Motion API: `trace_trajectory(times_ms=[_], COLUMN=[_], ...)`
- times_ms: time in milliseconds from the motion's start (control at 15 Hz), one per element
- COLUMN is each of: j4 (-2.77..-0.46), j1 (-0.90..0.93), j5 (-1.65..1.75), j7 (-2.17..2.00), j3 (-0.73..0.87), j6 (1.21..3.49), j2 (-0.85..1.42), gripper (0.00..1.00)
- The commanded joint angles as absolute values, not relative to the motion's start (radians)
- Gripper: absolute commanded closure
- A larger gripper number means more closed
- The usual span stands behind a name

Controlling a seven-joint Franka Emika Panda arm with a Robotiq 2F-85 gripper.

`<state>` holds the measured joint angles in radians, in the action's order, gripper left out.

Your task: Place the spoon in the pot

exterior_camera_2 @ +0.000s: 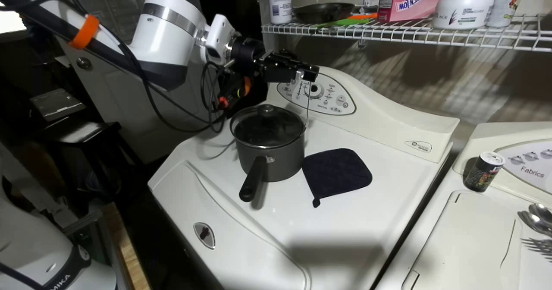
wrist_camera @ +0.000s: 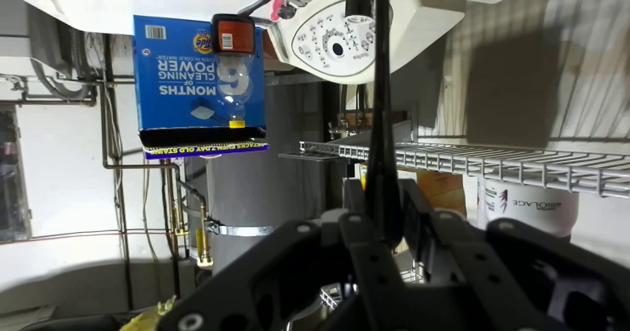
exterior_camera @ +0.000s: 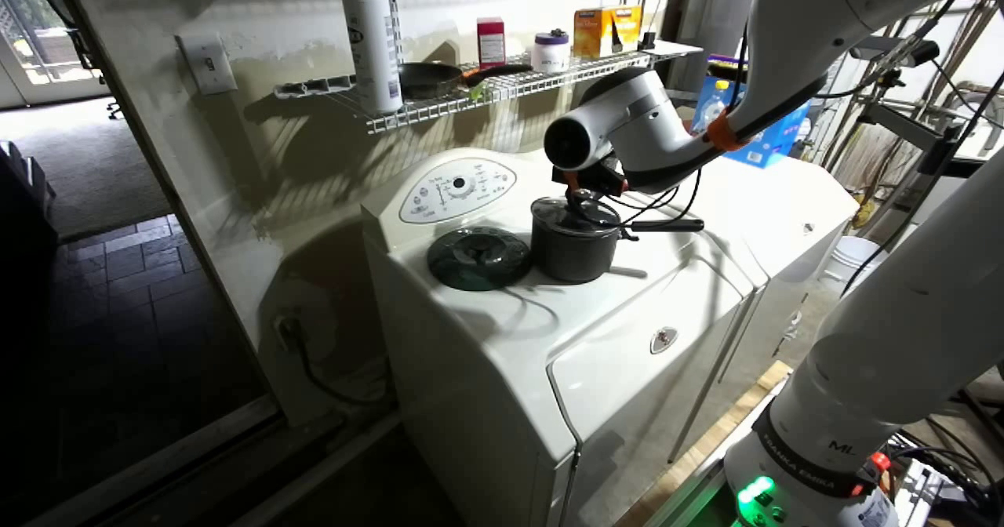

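Observation:
My gripper (wrist_camera: 383, 193) is shut on a long, thin, dark utensil, apparently the spoon (wrist_camera: 382, 119), its far end running past the wrist view's edge. In an exterior view the gripper (exterior_camera_2: 308, 74) is above and behind the pot. The spoon (exterior_camera_2: 308, 102) hangs down thin and pale, its lower end hidden behind the pot. The dark grey pot (exterior_camera_2: 282, 160) stands upright on the white machine; it also shows in an exterior view (exterior_camera: 572, 252). A glass lid (exterior_camera_2: 267, 126) with a dark knob covers the pot. The arm hides the fingers in an exterior view.
A dark green disc (exterior_camera: 478, 259) lies beside the pot. A dark pot holder (exterior_camera_2: 336, 173) lies near it too. A wire shelf (exterior_camera_2: 401, 31) with bottles and a pan runs along the wall. A blue detergent box (wrist_camera: 172, 80), a black can (exterior_camera_2: 484, 172) and cutlery (exterior_camera_2: 537, 219) are nearby.

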<state>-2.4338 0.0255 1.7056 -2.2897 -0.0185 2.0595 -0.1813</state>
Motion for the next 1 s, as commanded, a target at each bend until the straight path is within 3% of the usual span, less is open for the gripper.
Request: trace_trajectory(times_ms=[0,933], j4=[-2.441,-2.442], j1=[0.04,0.055], j5=[1.747,1.776], j7=[-2.346,-2.382], j3=[-0.024,-0.043], j6=[2.02,1.943], j2=[-0.167,-0.136], gripper=[0.95,0.95])
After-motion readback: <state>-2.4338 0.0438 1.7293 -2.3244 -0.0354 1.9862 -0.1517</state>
